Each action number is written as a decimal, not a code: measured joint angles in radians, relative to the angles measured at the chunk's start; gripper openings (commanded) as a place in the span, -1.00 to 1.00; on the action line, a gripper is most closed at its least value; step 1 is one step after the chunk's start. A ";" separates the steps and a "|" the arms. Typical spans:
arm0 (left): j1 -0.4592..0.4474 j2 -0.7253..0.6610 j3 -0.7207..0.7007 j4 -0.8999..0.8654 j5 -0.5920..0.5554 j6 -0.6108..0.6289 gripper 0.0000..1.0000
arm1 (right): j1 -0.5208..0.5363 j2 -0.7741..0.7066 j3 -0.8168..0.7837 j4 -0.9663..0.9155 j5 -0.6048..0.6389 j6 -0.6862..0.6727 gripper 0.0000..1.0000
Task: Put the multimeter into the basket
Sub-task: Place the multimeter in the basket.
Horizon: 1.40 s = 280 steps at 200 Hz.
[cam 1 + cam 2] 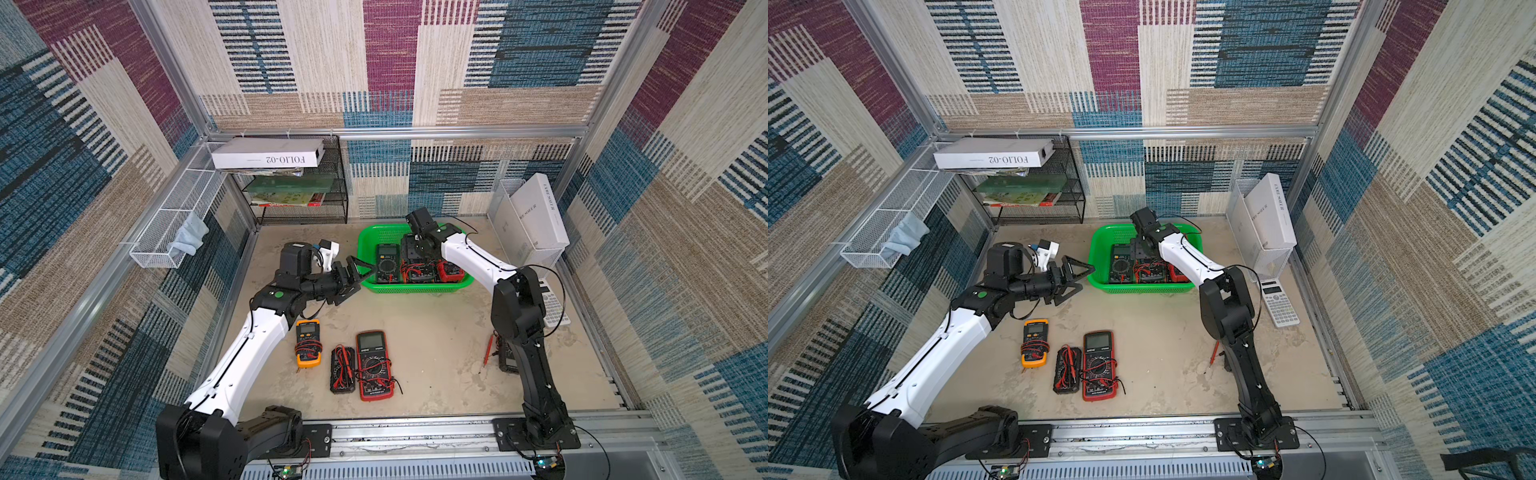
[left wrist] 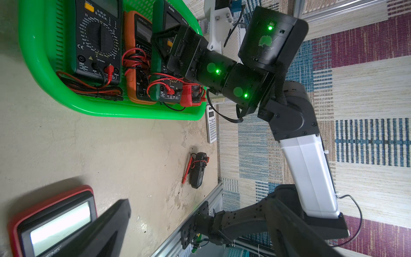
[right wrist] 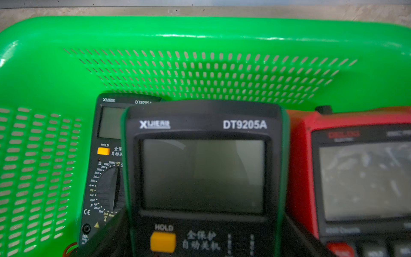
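Right wrist — multimeter (image 3: 203, 173) inside basket (image 3: 200, 31).

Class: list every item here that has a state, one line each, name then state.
basket, upright on table, partly filled.
left end effector, open, empty.
right end effector, at the basket, straddling green-edged multimeter; grip unclear.
red multimeter, face up on table.
orange multimeter, on table, leads wrapped round.

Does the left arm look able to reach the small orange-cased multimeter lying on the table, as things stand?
Probably yes. The orange-cased multimeter lies uncovered on the table close beside the left arm, and the left gripper is open and empty.
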 measured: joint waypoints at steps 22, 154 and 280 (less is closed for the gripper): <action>0.000 -0.004 0.000 -0.008 -0.003 0.000 1.00 | 0.002 0.001 0.001 0.000 -0.003 0.000 1.00; 0.000 -0.057 -0.055 -0.090 -0.037 0.032 1.00 | 0.079 -0.154 -0.039 0.009 -0.014 0.001 0.99; 0.001 -0.191 -0.193 -0.256 -0.122 0.151 0.99 | 0.290 -0.608 -0.687 0.241 -0.010 0.112 0.99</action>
